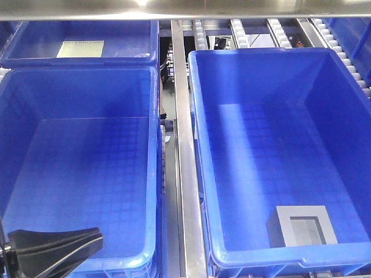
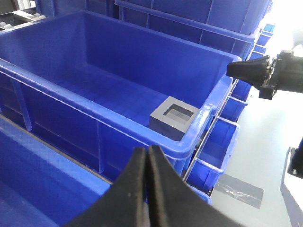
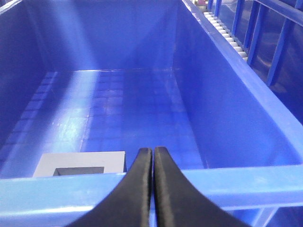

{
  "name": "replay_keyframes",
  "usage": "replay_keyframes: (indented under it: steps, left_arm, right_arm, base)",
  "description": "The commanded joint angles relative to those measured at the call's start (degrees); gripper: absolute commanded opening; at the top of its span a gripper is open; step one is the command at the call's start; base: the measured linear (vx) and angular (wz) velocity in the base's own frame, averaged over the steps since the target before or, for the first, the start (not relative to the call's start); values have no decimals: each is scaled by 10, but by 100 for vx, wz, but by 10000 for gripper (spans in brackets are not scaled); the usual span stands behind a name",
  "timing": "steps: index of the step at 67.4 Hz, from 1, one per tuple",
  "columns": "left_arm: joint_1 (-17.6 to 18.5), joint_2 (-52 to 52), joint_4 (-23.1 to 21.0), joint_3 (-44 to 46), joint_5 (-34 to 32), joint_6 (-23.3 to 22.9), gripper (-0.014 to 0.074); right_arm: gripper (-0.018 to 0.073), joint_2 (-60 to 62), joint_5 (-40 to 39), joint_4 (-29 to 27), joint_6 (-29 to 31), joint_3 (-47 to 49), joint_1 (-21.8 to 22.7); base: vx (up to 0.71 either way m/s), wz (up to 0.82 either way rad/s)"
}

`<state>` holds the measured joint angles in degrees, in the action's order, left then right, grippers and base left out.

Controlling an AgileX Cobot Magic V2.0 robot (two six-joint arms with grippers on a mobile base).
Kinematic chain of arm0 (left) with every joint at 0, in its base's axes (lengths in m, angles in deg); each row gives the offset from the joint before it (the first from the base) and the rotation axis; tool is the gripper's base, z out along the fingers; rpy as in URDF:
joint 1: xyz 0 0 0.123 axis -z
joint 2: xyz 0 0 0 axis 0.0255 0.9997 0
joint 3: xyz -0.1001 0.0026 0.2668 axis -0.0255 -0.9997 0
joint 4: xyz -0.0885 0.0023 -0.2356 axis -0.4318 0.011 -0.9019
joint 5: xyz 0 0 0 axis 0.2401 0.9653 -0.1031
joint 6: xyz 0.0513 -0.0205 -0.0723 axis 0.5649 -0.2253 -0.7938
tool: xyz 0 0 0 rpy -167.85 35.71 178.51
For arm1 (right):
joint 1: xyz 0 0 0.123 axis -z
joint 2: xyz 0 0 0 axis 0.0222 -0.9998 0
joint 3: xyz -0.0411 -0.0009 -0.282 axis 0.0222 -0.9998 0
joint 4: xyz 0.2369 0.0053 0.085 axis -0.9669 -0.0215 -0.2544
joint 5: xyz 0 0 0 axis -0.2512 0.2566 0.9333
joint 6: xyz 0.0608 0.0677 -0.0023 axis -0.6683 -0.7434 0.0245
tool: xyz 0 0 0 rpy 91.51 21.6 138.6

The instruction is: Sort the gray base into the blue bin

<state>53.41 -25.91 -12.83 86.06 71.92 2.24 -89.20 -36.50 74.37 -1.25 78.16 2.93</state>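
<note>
The gray base (image 1: 301, 226) lies on the floor of the right blue bin (image 1: 196, 116), in its near right corner, recessed opening facing up. It also shows in the left wrist view as the gray base (image 2: 173, 116) and in the right wrist view as the gray base (image 3: 80, 164), just behind the bin's near rim (image 3: 246, 182). My left gripper (image 1: 97, 236) hangs over the near edge of the left bin, shut and empty, as the left gripper (image 2: 147, 150) shows. My right gripper (image 3: 153, 151) is shut and empty at the right bin's near rim, to the right of the base.
An empty blue bin (image 1: 152, 145) stands at the left, a metal rail (image 1: 184, 162) between it and the right one. A third bin behind holds a pale sheet (image 1: 81, 48). Roller tracks (image 1: 278, 32) run at the back right. More blue crates (image 2: 222, 142) sit below.
</note>
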Motion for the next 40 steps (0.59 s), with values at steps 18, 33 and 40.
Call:
replay_keyframes:
  steps: [18, 33, 40]
  left_arm:
    - [-35, -22, -16, 14, -39, 35, -8]
    - [-146, -153, -28, -62, -52, 35, -8]
    - [-238, -222, -31, -110, -52, 35, -8]
  right_arm:
    - [-5, -10, -39, 4, 6, -1, 1]
    - [-5, -10, -39, 4, 6, -1, 1]
    - [-5, -10, -39, 4, 6, -1, 1]
  base:
    - [0, 0]
    - [0, 0]
    - [0, 0]
